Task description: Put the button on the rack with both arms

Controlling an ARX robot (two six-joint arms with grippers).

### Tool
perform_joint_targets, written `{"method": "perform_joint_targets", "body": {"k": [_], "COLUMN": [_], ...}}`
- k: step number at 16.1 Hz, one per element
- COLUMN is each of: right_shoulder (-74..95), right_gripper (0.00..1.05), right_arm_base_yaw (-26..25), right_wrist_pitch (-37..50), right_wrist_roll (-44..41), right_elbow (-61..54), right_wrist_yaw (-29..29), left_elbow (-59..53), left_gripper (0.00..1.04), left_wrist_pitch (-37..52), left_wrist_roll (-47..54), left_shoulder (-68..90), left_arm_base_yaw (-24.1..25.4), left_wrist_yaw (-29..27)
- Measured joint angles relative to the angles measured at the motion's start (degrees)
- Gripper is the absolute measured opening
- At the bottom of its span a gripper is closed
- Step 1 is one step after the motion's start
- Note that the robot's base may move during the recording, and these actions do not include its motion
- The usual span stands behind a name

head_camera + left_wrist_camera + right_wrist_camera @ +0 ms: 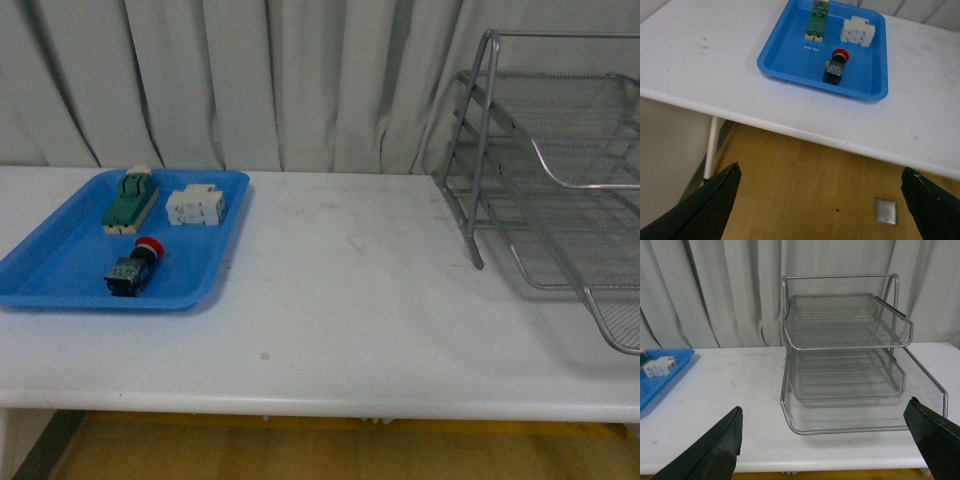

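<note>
Beside button (135, 267): green switch (131, 200), white component (195, 206)

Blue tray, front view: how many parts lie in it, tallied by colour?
Green switch block: 1
White component: 1
Red-capped button: 1
Total: 3

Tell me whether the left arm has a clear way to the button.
Probably yes: the button lies uncovered in the blue tray, apart from the green switch, and the left gripper faces it with fingers spread.
</note>
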Motion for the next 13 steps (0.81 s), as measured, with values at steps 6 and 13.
{"method": "perform_joint_targets", "body": {"k": [6,13], "right_shoulder": [0.0,0.0], "right_gripper": [0.98,0.98], "right_arm_base_yaw": [0.0,0.0], "right_wrist_pitch": [-0.1,-0.1], "right_wrist_roll": [0.0,0.0], "right_elbow": [0.0,0.0], "right_wrist_yaw": [0.0,0.0], "left_elbow": [25.6,59.3], "left_gripper": [0.98,0.98], "left_wrist_pitch": [30.2,16.9], "left_wrist_roll": [3.1,14.0], "left_shoulder": [50.3,91.6], "left_arm_base_yaw": [7.4,4.5], "left_wrist_yaw": [14.8,15.9]}}
